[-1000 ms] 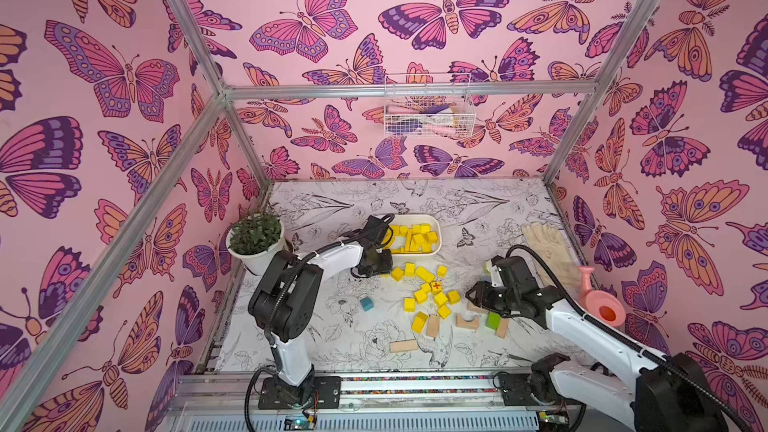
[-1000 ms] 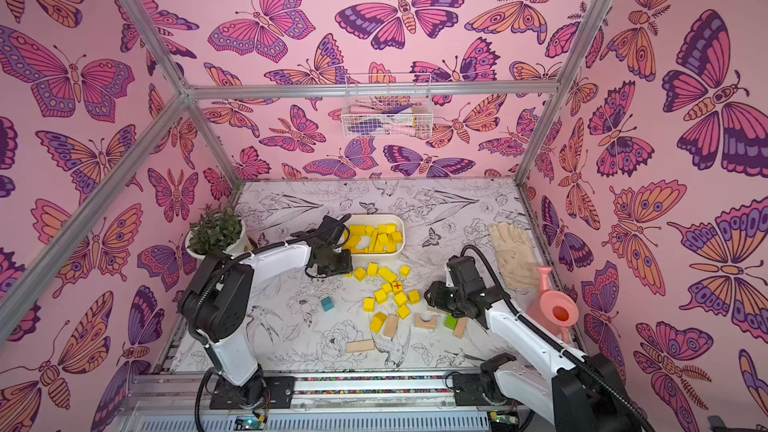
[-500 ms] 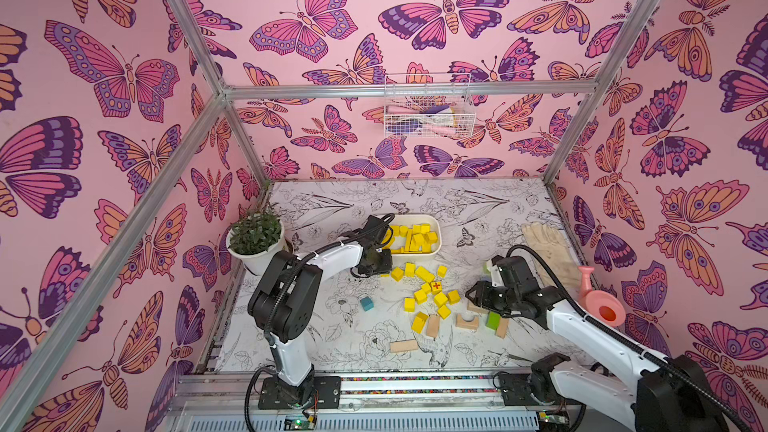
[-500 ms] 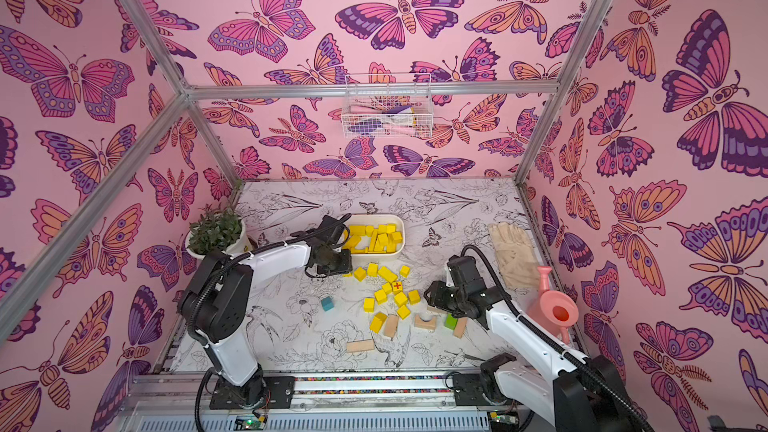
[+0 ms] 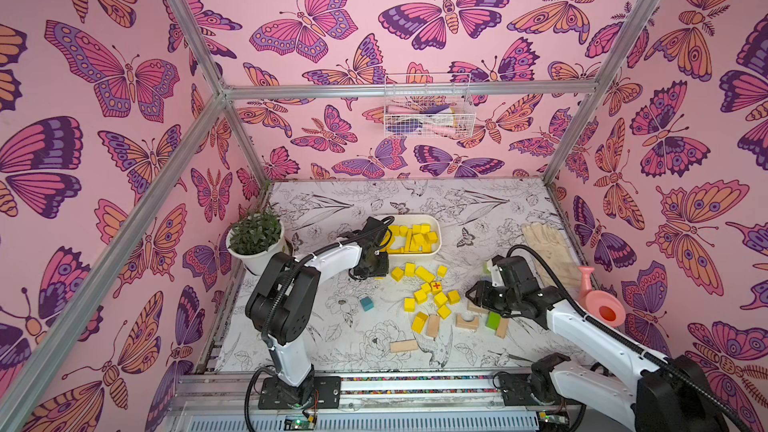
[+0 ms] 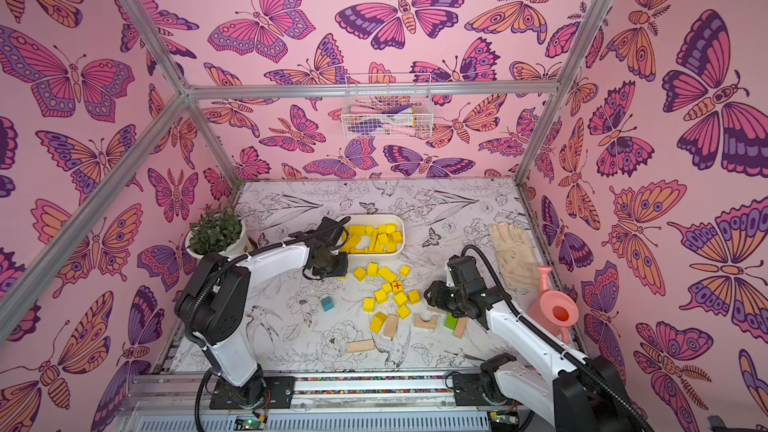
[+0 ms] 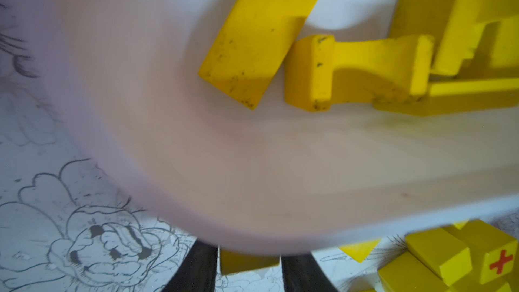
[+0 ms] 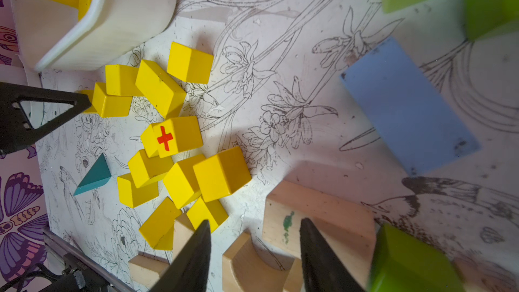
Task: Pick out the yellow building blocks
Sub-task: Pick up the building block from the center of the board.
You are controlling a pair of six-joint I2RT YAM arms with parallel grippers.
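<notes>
your left hand [image 5: 373,273] is low at the near left corner of the white tub [image 5: 439,243]. in the left wrist view, one yellow block [image 7: 248,262] sits right between the two black fingers [image 7: 196,272] and fills the gap. you cannot tell if the hand squeezes it or if it lies loose.

the tub holds a heap of yellow blocks [image 5: 415,235], bars and cubes all mixed. more of them lie in a loose bunch [image 5: 420,296] on the table [image 5: 345,347], just in front of the tub. one is the cube with a red cross [image 5: 436,286]. it sits in the middle of the bunch and touches the cubes next to it.

your right hand [image 5: 471,301] is open. it hangs low over the bare wooden blocks [image 5: 465,321], to the right of the bunch, and nothing is between its fingers [image 8: 196,254]. a green block [image 5: 493,320] lies beside those wooden ones. a teal block [image 5: 366,303] sits alone to the left of the bunch. a long wooden block [image 5: 404,345] lies nearest the front edge. a plant pot [image 5: 255,243] stands at the left side. a glove [image 5: 544,243] and a pink watering can [image 5: 602,309] lie along the right side.
</notes>
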